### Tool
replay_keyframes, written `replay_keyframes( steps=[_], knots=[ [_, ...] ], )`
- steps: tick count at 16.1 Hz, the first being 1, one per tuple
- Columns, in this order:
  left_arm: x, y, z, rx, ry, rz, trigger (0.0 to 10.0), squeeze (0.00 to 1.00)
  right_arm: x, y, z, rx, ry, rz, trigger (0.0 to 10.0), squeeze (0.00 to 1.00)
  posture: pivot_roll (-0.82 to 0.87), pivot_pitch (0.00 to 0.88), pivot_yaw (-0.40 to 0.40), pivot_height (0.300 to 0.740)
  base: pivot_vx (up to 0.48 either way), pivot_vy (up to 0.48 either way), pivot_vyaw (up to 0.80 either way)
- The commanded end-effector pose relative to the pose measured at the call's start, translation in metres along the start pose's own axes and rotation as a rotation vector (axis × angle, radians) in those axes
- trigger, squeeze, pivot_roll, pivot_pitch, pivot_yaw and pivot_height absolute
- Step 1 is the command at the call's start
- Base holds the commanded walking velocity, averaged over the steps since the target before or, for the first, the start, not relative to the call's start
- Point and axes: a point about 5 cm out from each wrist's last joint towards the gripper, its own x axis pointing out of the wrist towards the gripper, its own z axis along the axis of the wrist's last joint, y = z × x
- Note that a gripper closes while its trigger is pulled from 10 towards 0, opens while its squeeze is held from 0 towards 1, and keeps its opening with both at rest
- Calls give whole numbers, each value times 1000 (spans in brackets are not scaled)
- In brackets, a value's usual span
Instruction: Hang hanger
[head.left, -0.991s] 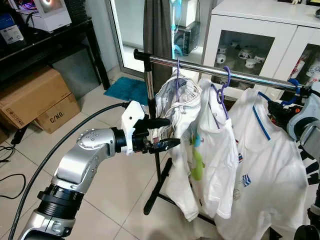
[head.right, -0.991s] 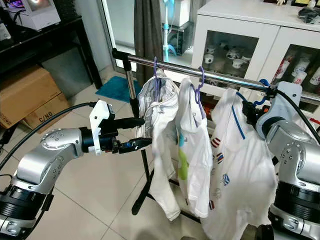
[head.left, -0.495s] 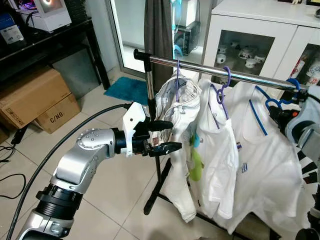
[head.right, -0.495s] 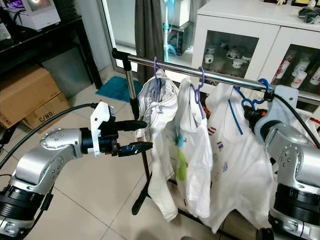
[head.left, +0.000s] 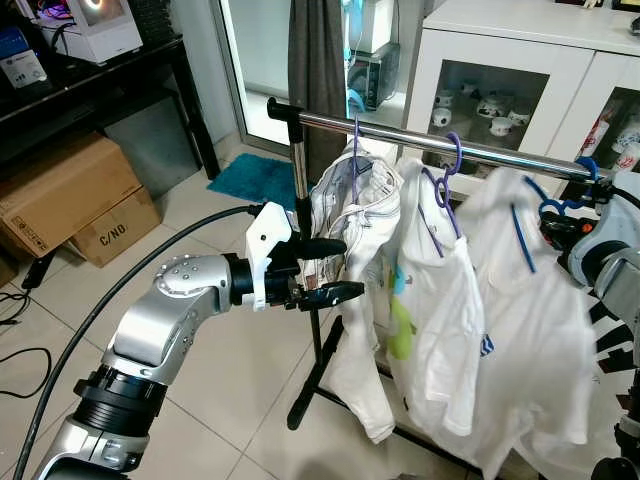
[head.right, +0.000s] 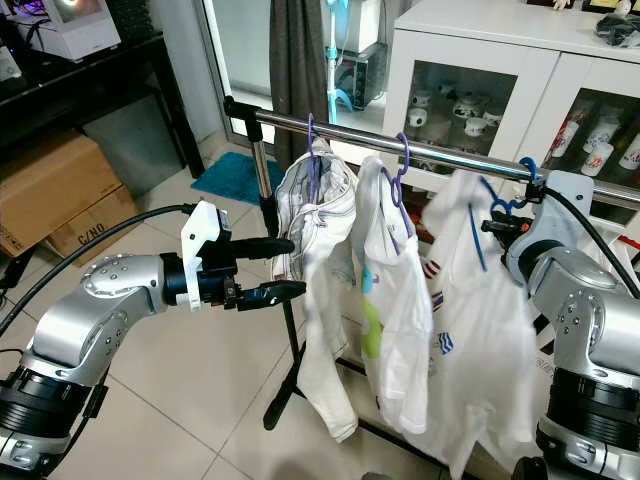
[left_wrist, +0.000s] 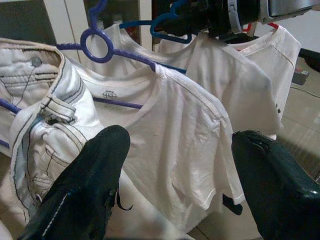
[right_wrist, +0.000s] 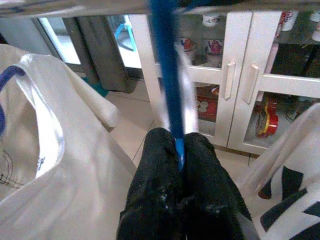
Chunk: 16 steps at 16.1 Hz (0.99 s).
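**A:** Where is the hanger against the rail?

**B:** The blue hanger (head.right: 497, 212) is up at the rail (head.right: 380, 141), towards its right in the head views, with its hook (head.right: 527, 168) right at the bar. The head views do not show whether the hook rests on it. A white shirt (head.right: 480, 330) hangs from the hanger, blurred, to the right of the two garments already on the rail.

**A:** What does the right wrist view add?

**B:** The grip. There the right gripper (right_wrist: 178, 150) has both black fingers pinched tight on the blue hanger wire, which runs up from between them towards the rail. In the head views that gripper (head.right: 500, 226) sits just under the rail, and its fingers are too small to judge.

**A:** And the left wrist view?

**B:** It looks between the left gripper's spread fingers (left_wrist: 85, 192) at a white T-shirt (left_wrist: 190, 145) on a purple hanger (left_wrist: 100, 47), with pale trousers (left_wrist: 45, 130) beside it.

**A:** How are the arms posed?

**B:** The left arm (head.left: 165, 320) reaches forward, elbow bent, its gripper (head.left: 335, 268) wide open just left of the trousers below the rail, gripping nothing. The right arm (head.right: 585, 320) is folded up, with its wrist raised near the hanger.
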Motion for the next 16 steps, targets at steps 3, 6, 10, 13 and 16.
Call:
replay_keyframes(
  steps=[3,6,10,13,16],
  knots=[
    [1,2,4,19,3,-2,10000,0,-1,1,4,-15,-13,12,0,0,-169,0,62,740,0,0,0],
    [1,5,2,33,-5,61,10000,0,-6,3,7,-39,-42,22,0,0,-177,0,67,740,0,0,0],
    [-1,22,-12,58,8,359,10000,0,-22,4,19,-101,-153,-8,0,0,-182,0,62,740,0,0,0],
    [-6,20,-17,22,-30,470,10000,0,-36,13,17,-166,-223,17,0,0,-184,0,59,740,0,0,0],
    [-11,13,-25,3,-33,527,10000,0,-47,23,-4,-196,-238,36,0,0,-185,0,47,740,0,0,0]
  ],
)
